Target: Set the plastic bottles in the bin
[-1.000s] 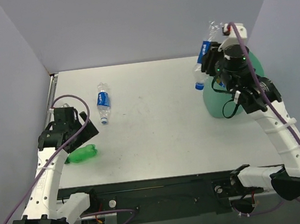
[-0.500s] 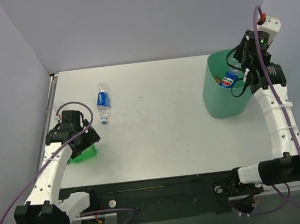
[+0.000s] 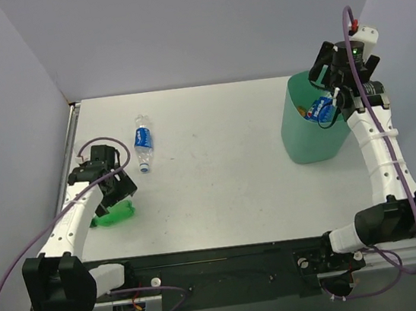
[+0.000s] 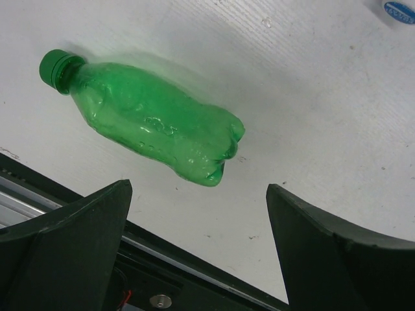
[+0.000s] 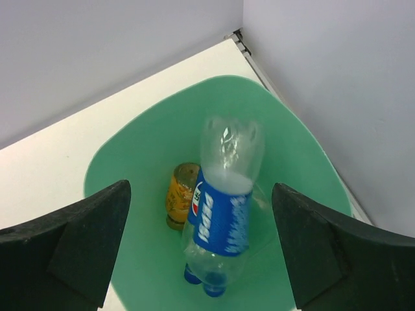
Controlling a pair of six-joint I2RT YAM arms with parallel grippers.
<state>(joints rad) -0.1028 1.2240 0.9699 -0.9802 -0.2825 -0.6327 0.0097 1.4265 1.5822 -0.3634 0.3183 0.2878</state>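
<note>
A green bottle (image 4: 155, 123) lies on its side on the table near the front left edge, also seen in the top view as the green bottle (image 3: 116, 213). My left gripper (image 4: 199, 194) hangs open just above it, its fingers apart past the bottle's base, the left gripper (image 3: 118, 200) touching nothing. A clear bottle with a blue label (image 3: 143, 142) lies further back. My right gripper (image 5: 201, 188) is open over the mint-green bin (image 5: 130, 162). Inside the bin a blue-labelled bottle (image 5: 224, 220) stands free of the fingers, beside a short orange bottle (image 5: 180, 194).
The bin (image 3: 305, 139) stands at the back right, close to the side wall. A black rail (image 4: 162, 272) runs along the table's near edge just below the green bottle. Grey walls close in the table on three sides.
My right gripper swung over the bin and opened, letting the blue-labelled bottle drop inside. My left gripper came down closer to the green bottle, still open.
</note>
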